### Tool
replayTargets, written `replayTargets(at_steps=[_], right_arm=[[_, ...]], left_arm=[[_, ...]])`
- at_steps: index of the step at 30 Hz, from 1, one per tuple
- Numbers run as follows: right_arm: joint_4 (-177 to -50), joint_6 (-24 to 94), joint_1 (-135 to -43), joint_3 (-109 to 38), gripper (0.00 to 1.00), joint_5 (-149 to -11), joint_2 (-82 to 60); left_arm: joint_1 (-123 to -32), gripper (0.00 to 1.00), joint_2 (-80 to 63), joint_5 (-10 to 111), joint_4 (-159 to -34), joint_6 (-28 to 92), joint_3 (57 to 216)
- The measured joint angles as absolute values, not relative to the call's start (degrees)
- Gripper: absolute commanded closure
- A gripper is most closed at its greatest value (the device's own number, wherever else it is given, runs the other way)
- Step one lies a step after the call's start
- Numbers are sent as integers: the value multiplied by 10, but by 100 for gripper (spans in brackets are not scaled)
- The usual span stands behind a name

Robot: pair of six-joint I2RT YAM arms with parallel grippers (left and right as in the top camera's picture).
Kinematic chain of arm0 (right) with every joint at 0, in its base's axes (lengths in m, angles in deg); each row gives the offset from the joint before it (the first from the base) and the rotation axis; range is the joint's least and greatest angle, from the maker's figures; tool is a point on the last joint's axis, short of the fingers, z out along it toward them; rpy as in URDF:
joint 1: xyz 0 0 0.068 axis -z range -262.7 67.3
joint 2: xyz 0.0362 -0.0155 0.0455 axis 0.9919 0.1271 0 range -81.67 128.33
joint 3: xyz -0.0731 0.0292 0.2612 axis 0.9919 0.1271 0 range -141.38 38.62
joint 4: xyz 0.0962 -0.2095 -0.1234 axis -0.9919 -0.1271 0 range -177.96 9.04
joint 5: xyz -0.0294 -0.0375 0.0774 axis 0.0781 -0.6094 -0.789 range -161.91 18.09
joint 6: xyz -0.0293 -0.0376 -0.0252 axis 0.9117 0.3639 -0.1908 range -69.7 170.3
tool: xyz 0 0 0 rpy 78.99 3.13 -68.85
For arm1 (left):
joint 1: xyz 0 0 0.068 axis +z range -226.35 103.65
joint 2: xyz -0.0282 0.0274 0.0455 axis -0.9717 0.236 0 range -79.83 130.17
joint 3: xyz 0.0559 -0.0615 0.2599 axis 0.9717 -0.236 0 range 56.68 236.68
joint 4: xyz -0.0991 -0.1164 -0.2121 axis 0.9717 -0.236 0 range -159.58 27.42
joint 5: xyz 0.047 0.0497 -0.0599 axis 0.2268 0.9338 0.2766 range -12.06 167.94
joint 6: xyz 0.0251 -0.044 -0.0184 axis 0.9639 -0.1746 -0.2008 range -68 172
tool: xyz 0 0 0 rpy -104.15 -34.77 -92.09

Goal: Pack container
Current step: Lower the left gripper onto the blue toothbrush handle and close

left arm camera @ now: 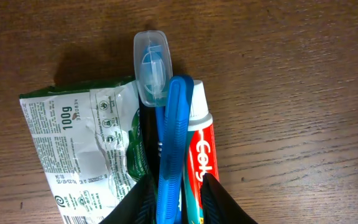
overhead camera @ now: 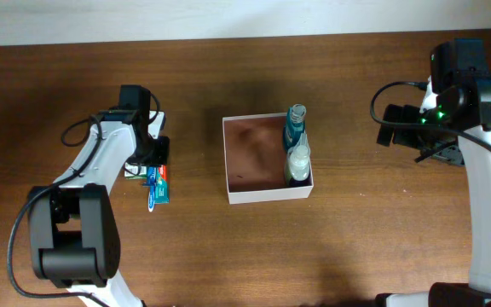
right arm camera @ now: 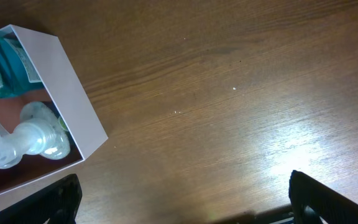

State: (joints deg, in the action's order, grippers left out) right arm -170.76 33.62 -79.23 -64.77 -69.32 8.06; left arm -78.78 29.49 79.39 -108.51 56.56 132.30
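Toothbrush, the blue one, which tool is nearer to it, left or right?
Left. The left tool straddles the toothbrush handle; the right tool hangs open far off, past the container's other side.

Dim light, sharp focus, glare on table

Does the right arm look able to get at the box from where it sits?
Probably yes. Its hand is open, and only bare table lies between it and the box. Two bottles stand inside along that side, so it might have to come in over them.
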Motion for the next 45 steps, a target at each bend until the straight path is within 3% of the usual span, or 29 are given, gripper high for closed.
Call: replayTargets(at_steps=[26,38,41,45], right_arm=[[-1708,336,-792,-648,2,-693,81],[-1708,336,-792,-648,2,-693,81],[-1708,336,-792,-648,1,-693,81],[-1708,336,-792,-648,2,-693,81]], left_arm=[[-788,74,295,799,-1047,566,1282],[-788,90,295,799,-1035,566,1280],[-788,98,295,800,-1035,566,1280],[-788,99,295,802,-1035,567,1280]])
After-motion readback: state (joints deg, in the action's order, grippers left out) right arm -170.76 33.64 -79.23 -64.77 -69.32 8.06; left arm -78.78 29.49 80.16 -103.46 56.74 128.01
